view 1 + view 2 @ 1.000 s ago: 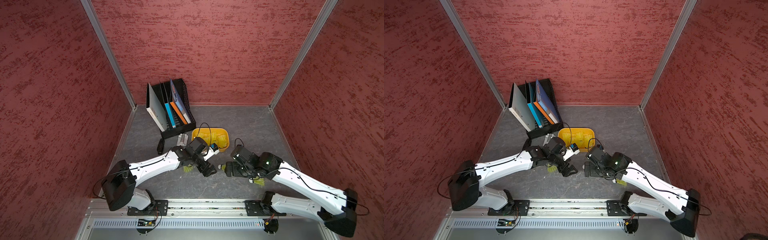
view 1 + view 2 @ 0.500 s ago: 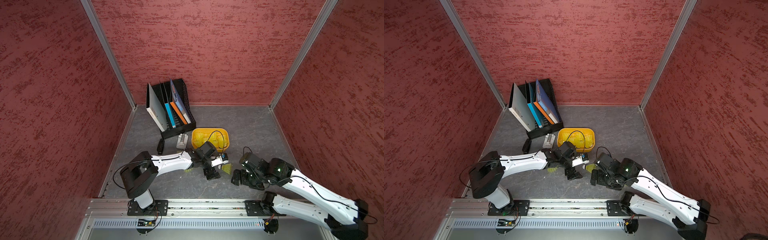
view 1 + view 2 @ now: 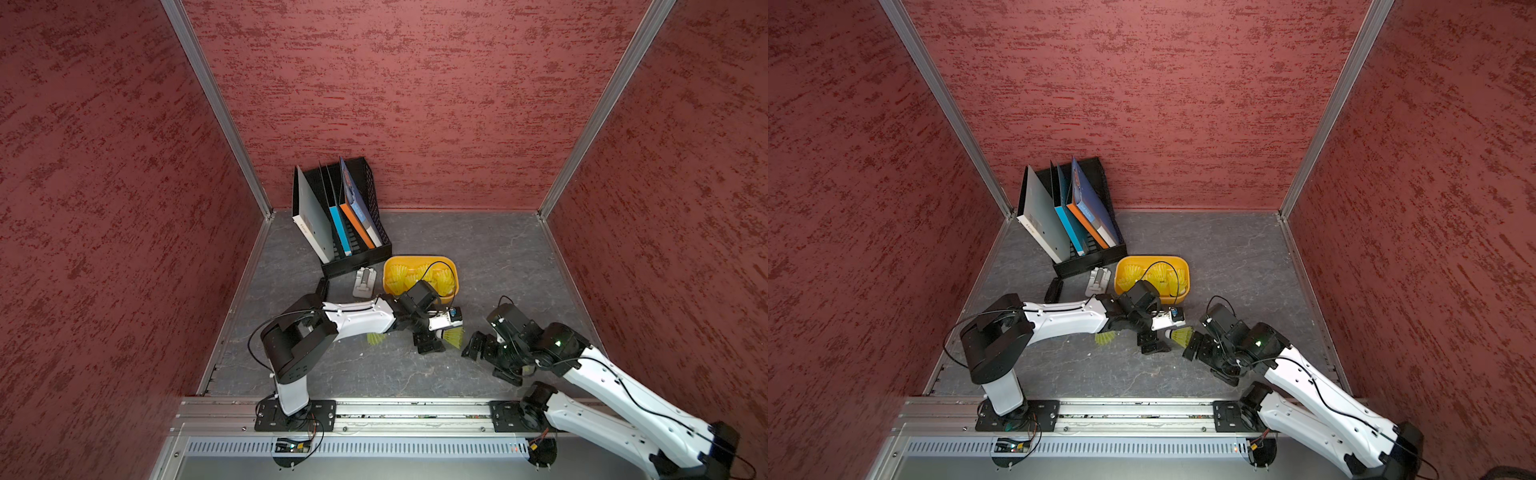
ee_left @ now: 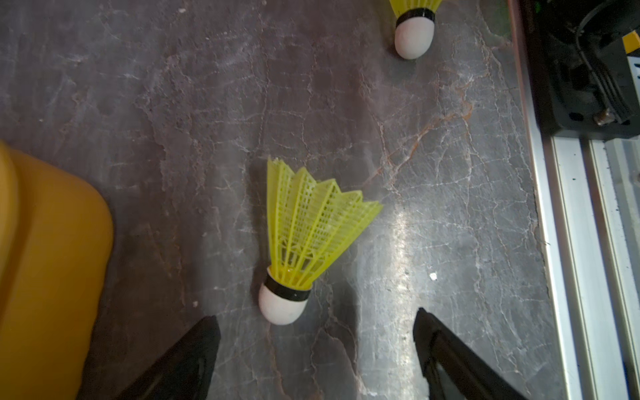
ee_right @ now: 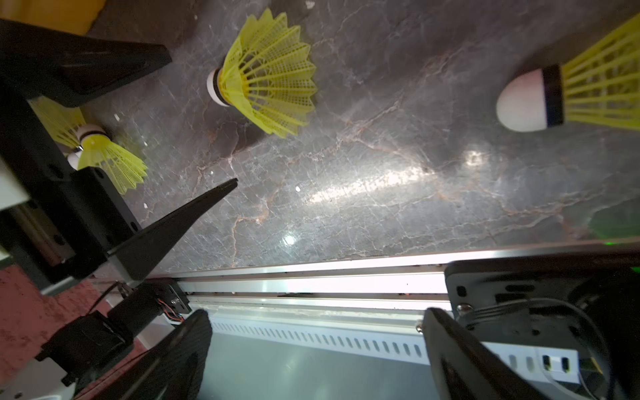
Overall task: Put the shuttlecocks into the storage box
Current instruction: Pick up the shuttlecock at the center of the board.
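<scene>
Neon-yellow shuttlecock (image 4: 311, 235) sits on the floor (image 4: 173, 104) near-side of the storage box (image 3: 415, 258), just ahead of our left gripper (image 4: 316, 315) with fingers (image 4: 187, 363) spread, right gripper (image 5: 317, 313) gaping too; we risk pinching the springy skirt and flicking it away.

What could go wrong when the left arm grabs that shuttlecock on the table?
The shuttlecock lies on its side ahead of the left gripper's open fingers: squeezing the mesh skirt may crush it, or its round tip may roll away. The right gripper hangs open close by; the arms might collide.
</scene>
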### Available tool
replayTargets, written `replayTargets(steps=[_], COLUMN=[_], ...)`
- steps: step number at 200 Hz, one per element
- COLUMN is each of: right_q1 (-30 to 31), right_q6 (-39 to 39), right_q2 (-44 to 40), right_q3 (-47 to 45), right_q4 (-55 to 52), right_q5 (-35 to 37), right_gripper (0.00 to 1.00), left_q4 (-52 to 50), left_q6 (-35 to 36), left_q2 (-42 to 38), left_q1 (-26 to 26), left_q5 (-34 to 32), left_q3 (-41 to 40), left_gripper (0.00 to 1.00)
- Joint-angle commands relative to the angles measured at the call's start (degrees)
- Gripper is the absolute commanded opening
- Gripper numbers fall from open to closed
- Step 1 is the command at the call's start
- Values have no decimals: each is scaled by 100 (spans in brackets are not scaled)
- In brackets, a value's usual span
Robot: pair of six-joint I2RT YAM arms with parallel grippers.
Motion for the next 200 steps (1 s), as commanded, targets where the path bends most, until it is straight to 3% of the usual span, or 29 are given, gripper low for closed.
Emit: replayTargets(steps=[1,87,144,200], right_q1=[-258,-447,-447,-444], right_q6=[106,92,355,153], right_q2=[-32,-193,-320,-101], right_q3=[87,285,199,446], right_q4=[346,-82,91,47], right_q5=[-194,-234,-291,-260], right_gripper=[98,97,97,98], left_q4=[-49,-591,-668,-621], left_q6=[337,1028,952,946], left_q2=[123,385,835,939], left_q1=[105,31,-87,-100], left_q5=[150,-157,-300,-453], left_q3=[271,478,833,812], left_gripper=[90,78,67,63])
